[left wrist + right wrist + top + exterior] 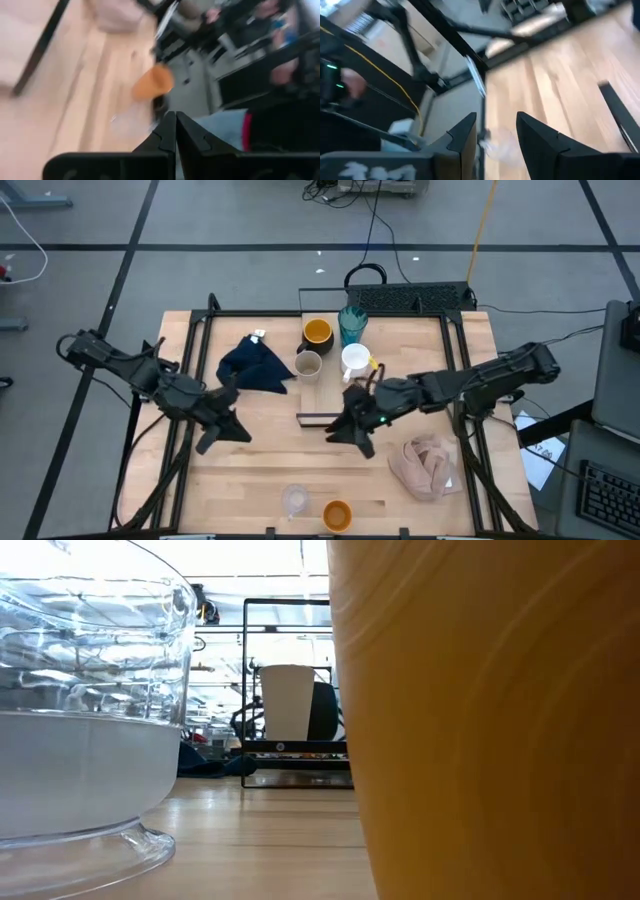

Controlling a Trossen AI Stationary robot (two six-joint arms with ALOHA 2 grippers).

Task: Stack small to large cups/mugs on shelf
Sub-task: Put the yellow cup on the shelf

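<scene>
The shelf (322, 375) runs front to back at mid-table, with four cups (318, 332) upright at its far end. Left gripper (222, 427) is pressed together, empty; right gripper (352, 430) stands apart, empty.

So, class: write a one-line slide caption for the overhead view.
Four cups on the long light-wood shelf; small clear glass and small orange cup wait at the table edge.

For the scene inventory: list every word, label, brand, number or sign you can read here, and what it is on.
No text can be read in any view.
White marks on the right gripper's housing: too blurred to read.
Small round mark on the shelf's dark front edge: too small to read.
</scene>
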